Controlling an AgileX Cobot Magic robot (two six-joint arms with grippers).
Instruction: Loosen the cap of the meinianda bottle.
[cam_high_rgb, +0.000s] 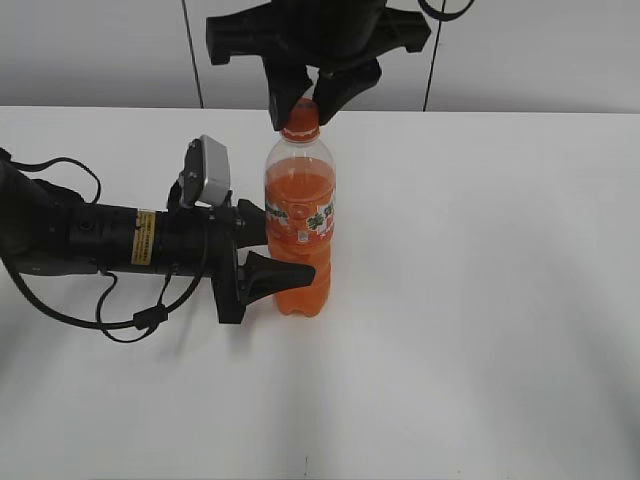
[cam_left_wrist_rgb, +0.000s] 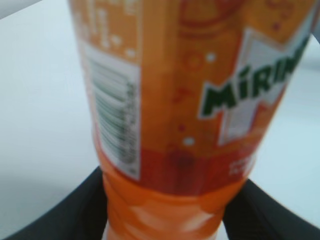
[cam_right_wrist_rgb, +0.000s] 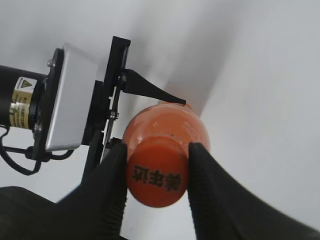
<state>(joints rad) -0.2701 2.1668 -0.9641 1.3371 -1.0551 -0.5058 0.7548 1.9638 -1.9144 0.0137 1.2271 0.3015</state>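
The white table (cam_high_rgb: 480, 330) is lying bare across the foreground of the exterior view, and just behind that stretch the left arm (cam_high_rgb: 100, 238) is reaching in from the left edge, lying low and horizontal, with a loop of black cable (cam_high_rgb: 110, 325) sagging beneath it. Its small grey wrist camera (cam_high_rgb: 208, 172) is sitting on top near the front end. The left gripper (cam_high_rgb: 285, 250) is clasping the meinianda bottle (cam_high_rgb: 299, 225) around its lower half: 1 black finger (cam_high_rgb: 280, 274) is crossing in front of the ribbed orange body, and the other is reaching behind at label height. In the left wrist view the label (cam_left_wrist_rgb: 200, 90) is filling the picture (blurred, with a barcode (cam_left_wrist_rgb: 116, 125) on its left and green lettering on its right), and both fingers (cam_left_wrist_rgb: 75, 205) are pressing against the bottle's sides below it.

The bottle is standing upright on the table, a little left of the middle, filled with orange drink up to its shoulder.

Farther back and higher, the right gripper (cam_high_rgb: 298, 106) is coming down from the top edge onto the cap (cam_high_rgb: 300, 118). The right wrist view is showing this from above: the 2 black fingers (cam_right_wrist_rgb: 107, 190) are sitting against opposite sides of the round orange cap (cam_right_wrist_rgb: 157, 177), with no gap showing on either side, so the jaws are standing narrow, closed on the cap. Black characters are printed across the cap's top. Beyond the table, a pale wall (cam_high_rgb: 540, 50) with 2 dark vertical seams is closing the scene.
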